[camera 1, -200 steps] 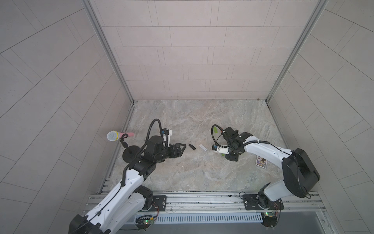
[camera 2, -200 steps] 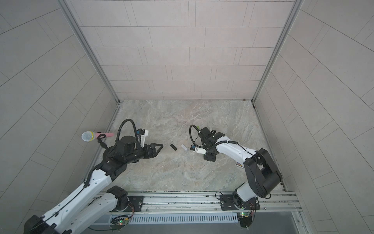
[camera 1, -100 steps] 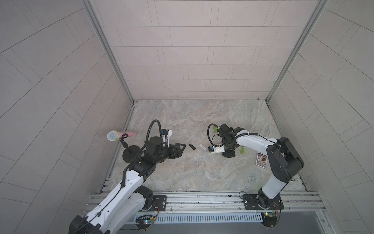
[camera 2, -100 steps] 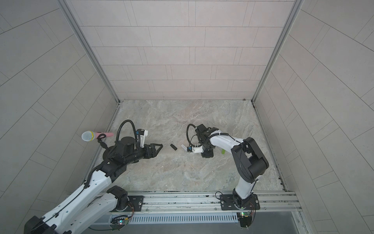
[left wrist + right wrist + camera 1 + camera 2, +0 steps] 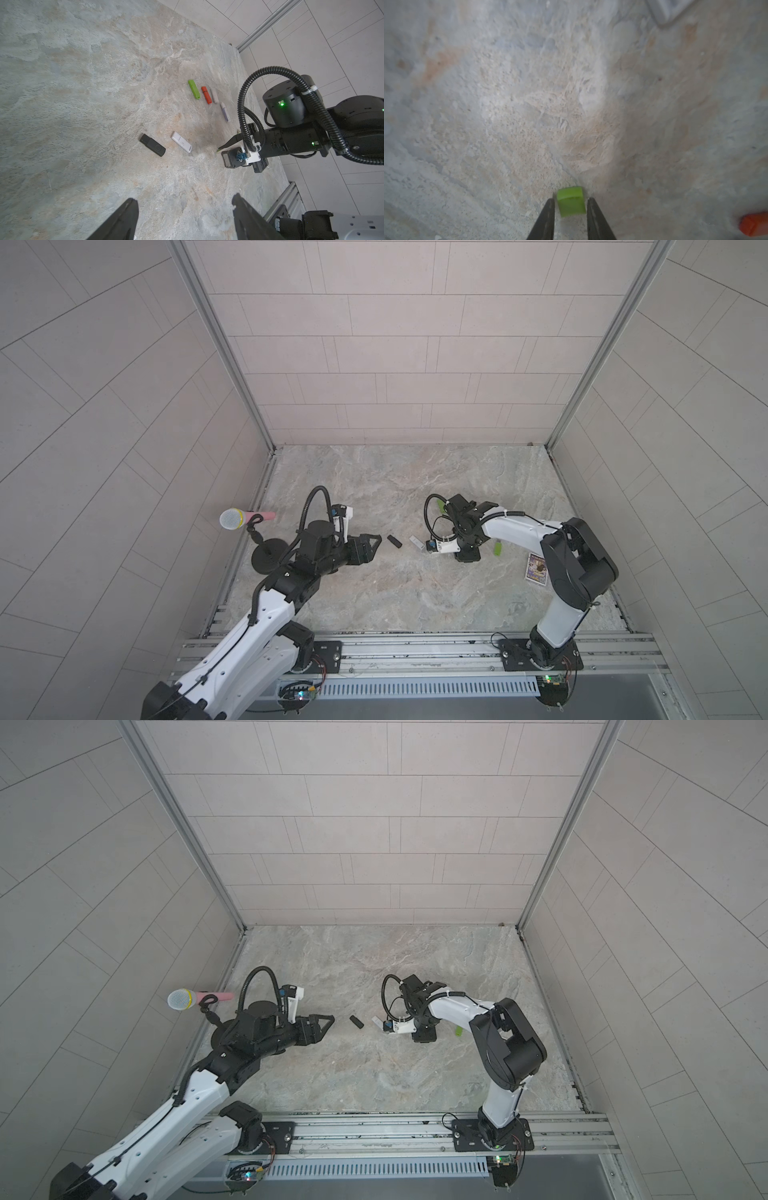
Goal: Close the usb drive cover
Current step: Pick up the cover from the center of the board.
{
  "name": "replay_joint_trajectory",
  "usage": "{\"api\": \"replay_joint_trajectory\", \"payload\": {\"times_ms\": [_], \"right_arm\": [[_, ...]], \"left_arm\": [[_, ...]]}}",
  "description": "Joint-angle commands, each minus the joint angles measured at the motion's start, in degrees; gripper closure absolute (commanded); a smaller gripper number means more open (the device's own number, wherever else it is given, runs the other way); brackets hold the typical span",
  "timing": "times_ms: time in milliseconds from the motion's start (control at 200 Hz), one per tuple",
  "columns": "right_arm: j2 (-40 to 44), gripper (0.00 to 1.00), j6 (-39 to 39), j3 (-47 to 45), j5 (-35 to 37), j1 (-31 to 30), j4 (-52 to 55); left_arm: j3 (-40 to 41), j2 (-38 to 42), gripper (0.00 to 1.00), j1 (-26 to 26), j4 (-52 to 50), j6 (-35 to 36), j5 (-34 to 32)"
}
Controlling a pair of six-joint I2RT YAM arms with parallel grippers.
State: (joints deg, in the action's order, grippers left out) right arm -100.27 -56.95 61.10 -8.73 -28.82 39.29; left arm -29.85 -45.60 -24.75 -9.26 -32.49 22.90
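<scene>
While both arms reach out from the rail (image 5: 415,649) along the near edge of the desk (image 5: 395,601), the closest loose thing is a small picture card (image 5: 537,568), lying flat near the right edge. A little further in, at the left edge, a microphone (image 5: 232,519) with a silver head and pink handle sits on a round-footed stand (image 5: 268,558).

Past that, the left gripper (image 5: 182,198) hangs low over the left half of the desk. Its jaws are wide apart and empty, aimed at a black drive (image 5: 152,144) lying flat just ahead. A white drive (image 5: 181,142) lies near the black one on its right, the two not touching.

The right gripper (image 5: 571,200) is down at the desk close to the white drive. The green cap (image 5: 571,204) sits between its fingers (image 5: 548,216). The jaws are drawn in close on both sides, but a thin dark line runs along each flank, so I cannot tell whether they pinch it.

Toward the right edge lie a green drive (image 5: 194,89), an orange drive (image 5: 206,95), a beige drive (image 5: 214,95) and a lilac drive (image 5: 225,112) in a loose row, none touching. From above, the right arm (image 5: 515,526) hides all but the green one. Farthest off stands the tiled back wall (image 5: 395,385).
</scene>
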Motion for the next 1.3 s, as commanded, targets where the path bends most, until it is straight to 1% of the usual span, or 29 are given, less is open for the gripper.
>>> {"api": "replay_joint_trajectory", "payload": {"times_ms": [0,330,420,575,856,1041,1091,1211,1296], "right_arm": [[-0.82,0.71,-0.71,-0.65,-0.4,0.38,0.84],[-0.86,0.72,2.72,-2.07,-0.78,1.84,1.01],[-0.53,0.72,2.36,-2.74,-1.88,2.17,0.77],[-1.9,0.73,2.85,-0.75,-4.58,2.04,2.47],[-2.46,0.75,3.27,-0.48,-4.44,1.5,2.56],[-2.91,0.78,4.17,-0.21,-4.58,1.21,2.6],[-2.88,0.8,4.45,0.04,-4.55,1.14,2.55],[-1.57,0.8,6.0,0.57,-6.16,0.97,2.47],[0.6,0.8,7.53,0.61,-8.76,0.84,1.66]], "left_arm": [[0.42,0.04,0.22,0.48,1.59,0.77,0.05],[0.4,-0.79,0.22,0.5,1.79,0.67,0.66],[0.48,-0.87,0.22,0.52,1.99,0.69,0.75],[0.42,-1.09,0.22,0.5,2.19,0.69,1.04],[0.43,-1.56,0.22,0.51,2.42,0.56,1.24],[0.42,-1.72,0.22,0.5,2.41,0.53,1.47],[0.4,-1.83,0.22,0.54,2.41,0.58,1.45],[0.41,-2.11,0.22,0.5,2.44,0.5,1.54],[0.53,-2.54,0.22,0.5,2.66,0.33,1.68]]}}
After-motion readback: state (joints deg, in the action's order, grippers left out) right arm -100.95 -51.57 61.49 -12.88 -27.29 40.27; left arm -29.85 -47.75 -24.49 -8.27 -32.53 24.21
